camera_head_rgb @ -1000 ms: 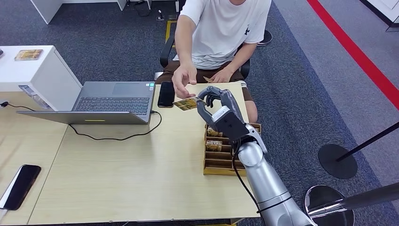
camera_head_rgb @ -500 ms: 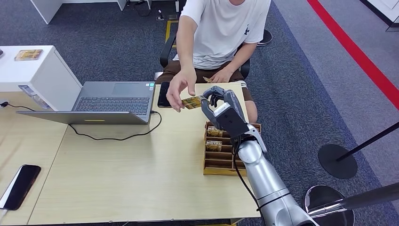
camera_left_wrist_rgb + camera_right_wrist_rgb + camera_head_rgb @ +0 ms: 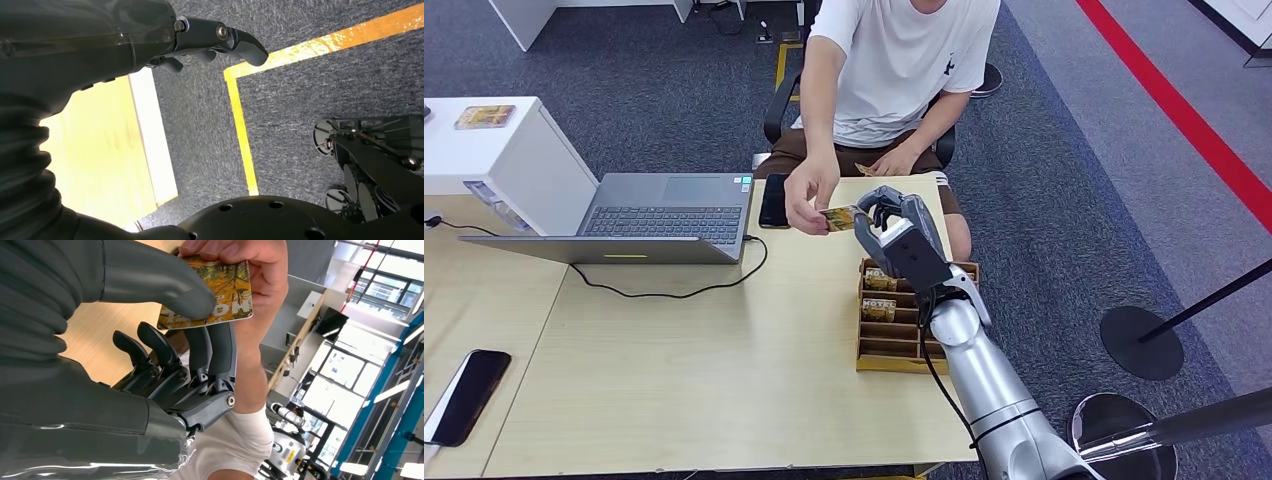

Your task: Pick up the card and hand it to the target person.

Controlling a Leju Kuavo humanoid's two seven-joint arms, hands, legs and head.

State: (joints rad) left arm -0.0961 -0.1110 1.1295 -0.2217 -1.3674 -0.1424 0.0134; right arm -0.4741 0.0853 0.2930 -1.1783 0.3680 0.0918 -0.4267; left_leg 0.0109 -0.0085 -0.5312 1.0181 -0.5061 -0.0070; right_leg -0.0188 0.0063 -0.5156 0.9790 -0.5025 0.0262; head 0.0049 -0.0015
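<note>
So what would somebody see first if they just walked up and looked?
The handover over the far edge of the table: the right hand pinches a yellow card while the person's hand grips its other end. Next, the wooden card rack just under that arm, and the open laptop to the left of it.
</note>
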